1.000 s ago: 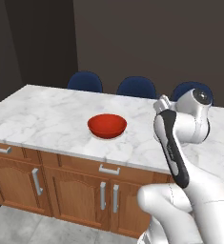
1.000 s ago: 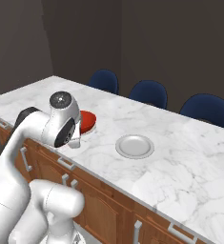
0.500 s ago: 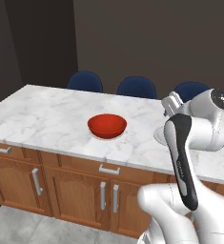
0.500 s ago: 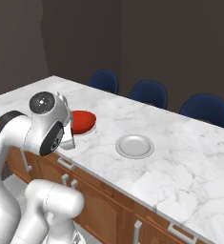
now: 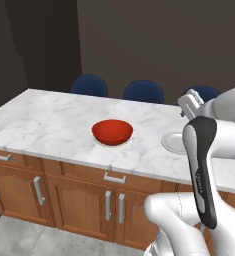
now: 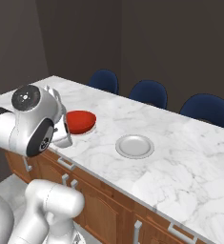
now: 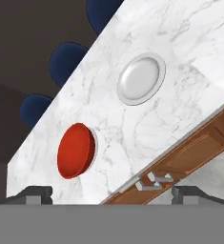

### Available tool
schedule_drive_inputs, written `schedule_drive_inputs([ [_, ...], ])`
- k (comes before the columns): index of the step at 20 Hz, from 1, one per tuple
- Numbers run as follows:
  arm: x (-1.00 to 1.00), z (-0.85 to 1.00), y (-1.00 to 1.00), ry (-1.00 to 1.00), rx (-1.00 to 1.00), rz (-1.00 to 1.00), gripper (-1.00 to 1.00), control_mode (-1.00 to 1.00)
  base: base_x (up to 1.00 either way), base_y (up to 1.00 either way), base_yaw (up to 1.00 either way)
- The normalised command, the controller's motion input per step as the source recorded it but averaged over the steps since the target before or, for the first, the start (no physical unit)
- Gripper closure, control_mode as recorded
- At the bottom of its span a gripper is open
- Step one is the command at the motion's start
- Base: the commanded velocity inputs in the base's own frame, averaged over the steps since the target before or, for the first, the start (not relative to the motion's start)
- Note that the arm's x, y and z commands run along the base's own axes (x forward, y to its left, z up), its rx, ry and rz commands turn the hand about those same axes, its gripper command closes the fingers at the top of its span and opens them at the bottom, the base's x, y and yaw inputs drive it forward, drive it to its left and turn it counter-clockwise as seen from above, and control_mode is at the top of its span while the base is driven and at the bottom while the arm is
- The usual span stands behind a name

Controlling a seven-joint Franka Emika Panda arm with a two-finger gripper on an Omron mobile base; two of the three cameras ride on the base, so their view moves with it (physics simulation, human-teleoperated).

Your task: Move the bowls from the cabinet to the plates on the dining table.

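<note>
Fingers (image 7: 112,193) stand spread wide with nothing between them, high above the counter (image 7: 189,71). On it, at about 8 o'clock in the hand view, the red bowl (image 7: 75,150) sits on a plate; at 1 o'clock lies the bare plate (image 7: 140,78).

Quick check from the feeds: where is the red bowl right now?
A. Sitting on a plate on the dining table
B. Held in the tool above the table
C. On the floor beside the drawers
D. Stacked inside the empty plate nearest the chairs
A: the red bowl rests on the dining table with a pale plate rim showing beneath it, apart from the empty plate.
</note>
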Motion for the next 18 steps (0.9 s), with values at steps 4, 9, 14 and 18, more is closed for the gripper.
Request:
schedule_drive_inputs([
  [4, -0.27, 0.15, -0.05, -0.04, -0.12, 0.04, -1.0, -1.0, 0.0, 0.0, 0.0],
  [9, 0.0, 0.0, 0.0, 0.0, 0.0, 0.0, -1.0, 1.0, -0.26, -0.08, 0.03],
  [14, 0.0, 0.0, 0.0, 0.0, 0.0, 0.0, -1.0, 1.0, -0.21, -0.39, -0.03],
  [18, 0.0, 0.0, 0.0, 0.0, 0.0, 0.0, -1.0, 1.0, -0.05, -0.54, -0.05],
])
